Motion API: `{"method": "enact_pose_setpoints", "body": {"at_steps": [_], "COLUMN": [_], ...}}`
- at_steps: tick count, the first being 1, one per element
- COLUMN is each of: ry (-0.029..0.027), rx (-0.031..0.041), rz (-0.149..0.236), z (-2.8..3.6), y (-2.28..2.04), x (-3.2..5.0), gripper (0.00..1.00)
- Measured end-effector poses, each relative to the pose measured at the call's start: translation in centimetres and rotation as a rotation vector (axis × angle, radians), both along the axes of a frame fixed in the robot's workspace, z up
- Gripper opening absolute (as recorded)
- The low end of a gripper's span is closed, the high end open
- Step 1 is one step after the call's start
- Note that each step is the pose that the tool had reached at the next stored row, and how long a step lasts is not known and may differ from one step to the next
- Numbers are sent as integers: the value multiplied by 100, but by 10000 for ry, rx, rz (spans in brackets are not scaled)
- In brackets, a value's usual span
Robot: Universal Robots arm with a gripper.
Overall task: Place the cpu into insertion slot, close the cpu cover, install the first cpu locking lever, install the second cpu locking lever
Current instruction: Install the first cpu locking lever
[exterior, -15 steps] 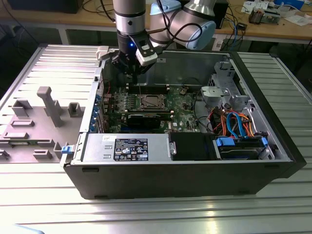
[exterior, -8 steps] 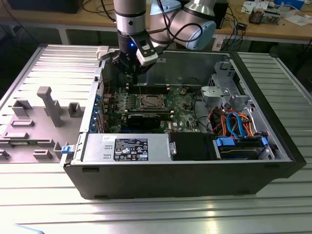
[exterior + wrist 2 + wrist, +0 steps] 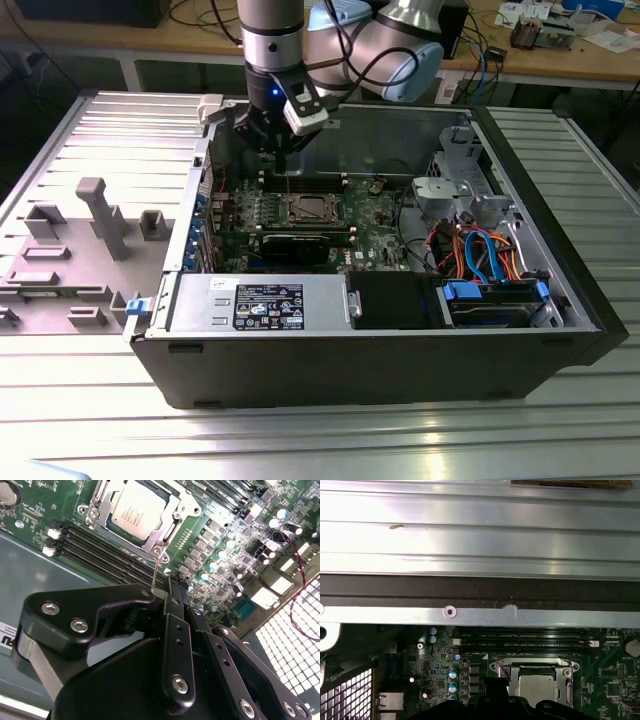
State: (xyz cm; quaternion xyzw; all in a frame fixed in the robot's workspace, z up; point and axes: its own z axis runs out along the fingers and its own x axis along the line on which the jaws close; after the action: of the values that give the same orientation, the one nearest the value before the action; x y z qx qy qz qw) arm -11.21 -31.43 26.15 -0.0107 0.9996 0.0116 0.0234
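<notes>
Metal table point(image 3: 300, 440); cpu point(image 3: 137, 510) seated, cpu cover point(image 3: 170, 530) down; fingers point(image 3: 176, 595) closed nearby.

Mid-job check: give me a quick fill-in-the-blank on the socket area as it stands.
The cpu cover lies ___ over the cpu.
The motherboard around them is ___.
A thin lever stands ___ from the cover's corner toward the pincer.
Missing: closed, green, upright.

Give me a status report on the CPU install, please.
Gripper at tip of raised locking lever. Cpu seated, cpu cover down. Nothing blocking.
</notes>
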Motion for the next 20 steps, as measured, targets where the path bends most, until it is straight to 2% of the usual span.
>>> {"method": "enact_pose_setpoints", "body": {"at_steps": [14,20], "ry": [1,1], "rx": [-6,-7], "rz": [0,0], "z": [-4,-17], "y": [0,0], "x": [128,152], "gripper": [11,11]}}
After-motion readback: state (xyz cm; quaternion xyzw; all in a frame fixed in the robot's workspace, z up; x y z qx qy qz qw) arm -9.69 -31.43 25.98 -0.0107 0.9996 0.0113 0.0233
